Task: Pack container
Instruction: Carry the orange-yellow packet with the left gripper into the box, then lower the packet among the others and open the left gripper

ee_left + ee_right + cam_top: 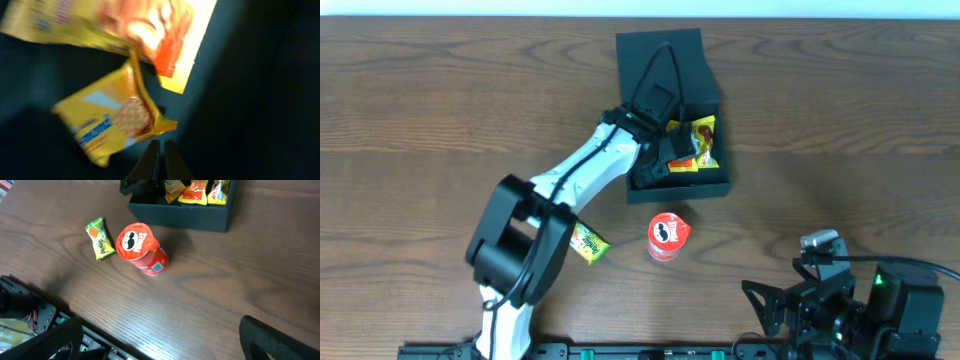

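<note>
Far middle of the table (440, 120): the container (680, 188). Stands open, with the flap lid (660, 55) folded back toward the far side. Holds several yellow and orange snack packets (696, 142) in its right half.

From the near left edge: the left arm (582, 165). Reaches over the near left wall of the container and dips inside.

Seen in the wrist view: the left gripper (161, 146). Points at the dark floor (245, 100) of the container, jaws pressed almost together with only a thin slit between, pinching nothing. Just beyond the tips: a corner of a yellow cracker packet (112, 125), flat on the floor. Touching the tips or only very close, cannot tell. Farther in the same view: a bigger orange-yellow packet (150, 30), blurred, overlapping the edge of the first one.

On the table just near of the container: a small red can (668, 238) with a moustache face on its top. Left of the can, apart from it: a green-yellow packet (588, 242), partly under the left arm in the overhead view.

Near right corner: the right arm (860, 305) with the right gripper (765, 305). Sits well apart from the container. Jaws spread wide.
</note>
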Controlling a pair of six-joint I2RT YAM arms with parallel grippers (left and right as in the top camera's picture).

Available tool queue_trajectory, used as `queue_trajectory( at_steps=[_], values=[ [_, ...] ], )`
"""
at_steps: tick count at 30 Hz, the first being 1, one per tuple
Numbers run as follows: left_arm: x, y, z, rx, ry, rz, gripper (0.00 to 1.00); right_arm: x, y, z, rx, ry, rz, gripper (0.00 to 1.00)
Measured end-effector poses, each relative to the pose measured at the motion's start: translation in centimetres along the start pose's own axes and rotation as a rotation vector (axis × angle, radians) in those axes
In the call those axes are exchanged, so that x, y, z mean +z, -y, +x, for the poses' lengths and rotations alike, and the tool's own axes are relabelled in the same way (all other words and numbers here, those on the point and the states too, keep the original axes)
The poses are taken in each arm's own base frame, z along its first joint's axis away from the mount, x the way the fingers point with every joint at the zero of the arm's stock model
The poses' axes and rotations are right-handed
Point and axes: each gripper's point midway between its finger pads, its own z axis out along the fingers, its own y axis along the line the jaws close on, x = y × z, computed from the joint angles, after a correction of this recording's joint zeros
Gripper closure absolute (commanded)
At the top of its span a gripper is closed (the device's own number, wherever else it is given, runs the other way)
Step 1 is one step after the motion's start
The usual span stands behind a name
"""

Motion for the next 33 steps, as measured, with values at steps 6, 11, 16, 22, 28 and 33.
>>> queue_trajectory(
  at_steps=[6, 11, 16, 22, 28, 33],
  values=[
    [0.4, 0.2, 0.1, 0.129, -0.005, 0.011, 0.94, 0.0, 0.0, 0.0, 0.029, 0.0, 0.0, 0.01],
    [0.4, 0.9, -0.4, 0.251, 0.034, 0.047, 0.94, 0.0, 0.0, 0.0, 0.04, 0.001, 0.0, 0.01],
    [0.5, 1.2, -0.8, 0.312, 0.059, 0.065, 0.94, 0.0, 0.0, -0.1, 0.07, 0.005, 0.0, 0.01],
    [1.8, 0.6, -1.4, 0.323, 0.08, 0.047, 0.94, 0.0, 0.0, -0.4, 0.077, 0.016, 0.001, 0.01],
    [2.2, 0.2, -1.9, 0.328, 0.098, 0.027, 0.94, 0.0, 0.0, -0.4, 0.092, 0.017, 0.001, 0.01],
    [3.5, -0.5, -2.0, 0.328, 0.096, 0.002, 0.94, 0.0, 0.0, -0.4, 0.106, 0.016, 0.001, 0.01]
  ],
)
